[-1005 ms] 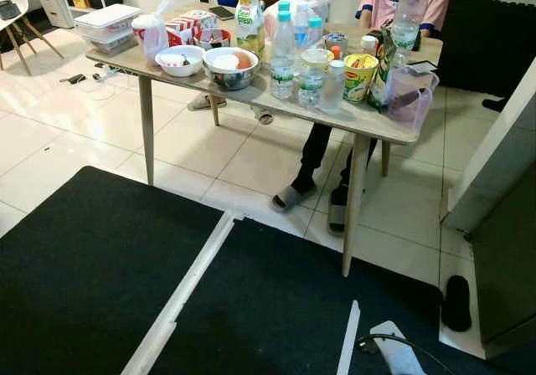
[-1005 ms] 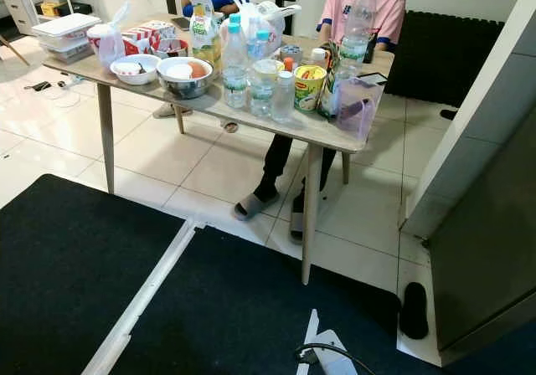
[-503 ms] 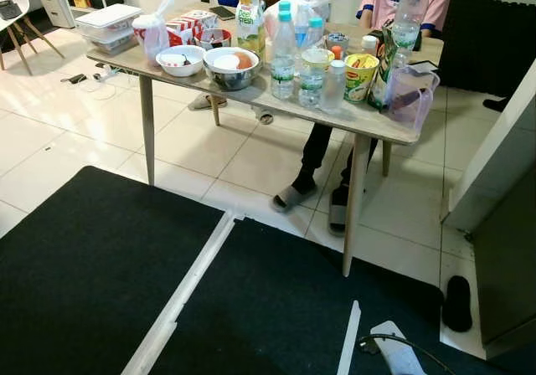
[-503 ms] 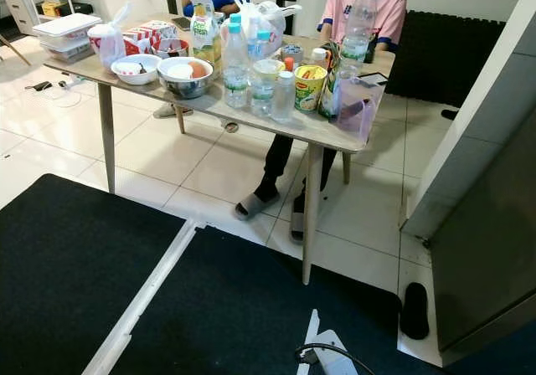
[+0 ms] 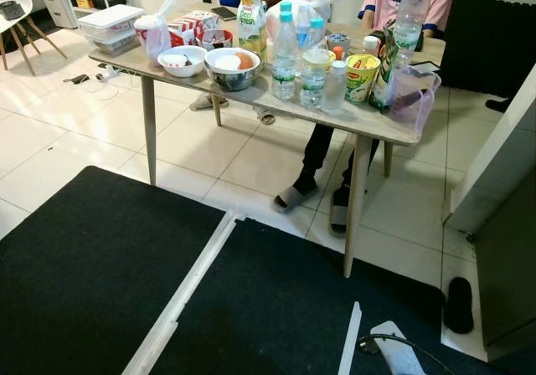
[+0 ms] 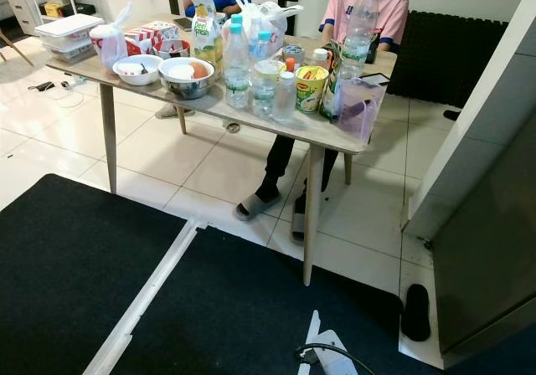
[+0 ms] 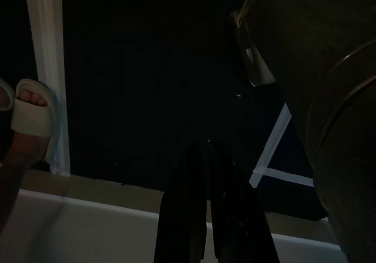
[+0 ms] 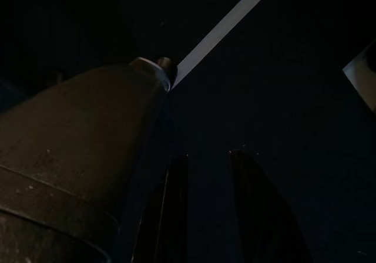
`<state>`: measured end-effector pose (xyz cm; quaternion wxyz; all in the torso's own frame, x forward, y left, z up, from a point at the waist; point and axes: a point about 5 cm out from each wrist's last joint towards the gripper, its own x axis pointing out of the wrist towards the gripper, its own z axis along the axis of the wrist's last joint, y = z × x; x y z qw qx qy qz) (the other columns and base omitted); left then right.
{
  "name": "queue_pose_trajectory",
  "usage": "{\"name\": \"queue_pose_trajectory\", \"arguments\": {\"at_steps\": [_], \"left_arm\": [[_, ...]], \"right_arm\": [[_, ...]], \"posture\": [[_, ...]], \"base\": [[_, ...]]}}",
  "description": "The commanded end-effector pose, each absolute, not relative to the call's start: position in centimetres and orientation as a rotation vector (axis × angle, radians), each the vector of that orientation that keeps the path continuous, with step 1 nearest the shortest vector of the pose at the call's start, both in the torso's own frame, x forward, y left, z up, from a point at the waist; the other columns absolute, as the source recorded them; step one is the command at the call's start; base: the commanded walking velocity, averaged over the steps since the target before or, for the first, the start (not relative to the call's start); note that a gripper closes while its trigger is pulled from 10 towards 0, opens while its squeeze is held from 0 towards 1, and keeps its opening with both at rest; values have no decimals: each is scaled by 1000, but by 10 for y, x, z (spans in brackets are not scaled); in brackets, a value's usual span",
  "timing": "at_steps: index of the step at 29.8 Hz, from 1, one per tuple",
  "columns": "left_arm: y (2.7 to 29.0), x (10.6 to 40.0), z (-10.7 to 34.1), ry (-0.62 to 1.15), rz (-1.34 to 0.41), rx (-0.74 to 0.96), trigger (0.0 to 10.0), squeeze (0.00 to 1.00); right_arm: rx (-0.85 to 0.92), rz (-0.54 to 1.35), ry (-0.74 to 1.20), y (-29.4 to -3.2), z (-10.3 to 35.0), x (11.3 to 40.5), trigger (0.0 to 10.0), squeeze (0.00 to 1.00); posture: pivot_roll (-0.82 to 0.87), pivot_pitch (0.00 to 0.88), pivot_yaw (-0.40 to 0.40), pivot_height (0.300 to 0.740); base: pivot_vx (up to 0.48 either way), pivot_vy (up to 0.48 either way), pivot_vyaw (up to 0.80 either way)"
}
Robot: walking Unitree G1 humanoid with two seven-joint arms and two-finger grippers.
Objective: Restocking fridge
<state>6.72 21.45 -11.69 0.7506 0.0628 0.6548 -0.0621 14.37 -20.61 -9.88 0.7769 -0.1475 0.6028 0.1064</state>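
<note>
Both arms hang idle over the black mat (image 5: pixel 92 258): the left claw (image 7: pixel 210 157) looks pressed closed and empty, though that view is dim, while the right claw (image 8: pixel 207 160) hangs slightly parted, holding nothing. The left wrist view catches a person's sandalled foot (image 7: pixel 29 113) beside a white strip. Beyond the mat, open tile leads to the worktop (image 5: pixel 368 124), crowded with water bottles (image 5: pixel 285 57), bowls (image 5: pixel 232 67) and a juice carton (image 5: pixel 249 22), with seated people behind.

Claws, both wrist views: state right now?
Left claw: shut, holding nothing, hanging over the black floor mat.
Right claw: open, holding nothing.
</note>
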Motion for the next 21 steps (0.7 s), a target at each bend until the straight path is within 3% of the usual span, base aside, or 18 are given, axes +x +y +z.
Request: {"name": "queue_pose_trajectory", "arguments": {"at_steps": [1, 21], "left_arm": [[209, 97, -112, 1319, -164, 135, 10000, 0], [209, 97, -112, 1318, -178, 149, 10000, 0]], "right_arm": [[-299, 221, 1272, -206, -97, 148, 10000, 0], [-274, 223, 1258, -205, -98, 147, 10000, 0]], "posture": [[-19, 0, 17, 740], [-17, 0, 14, 740]], "base": [[315, 0, 0], [337, 0, 0]]}}
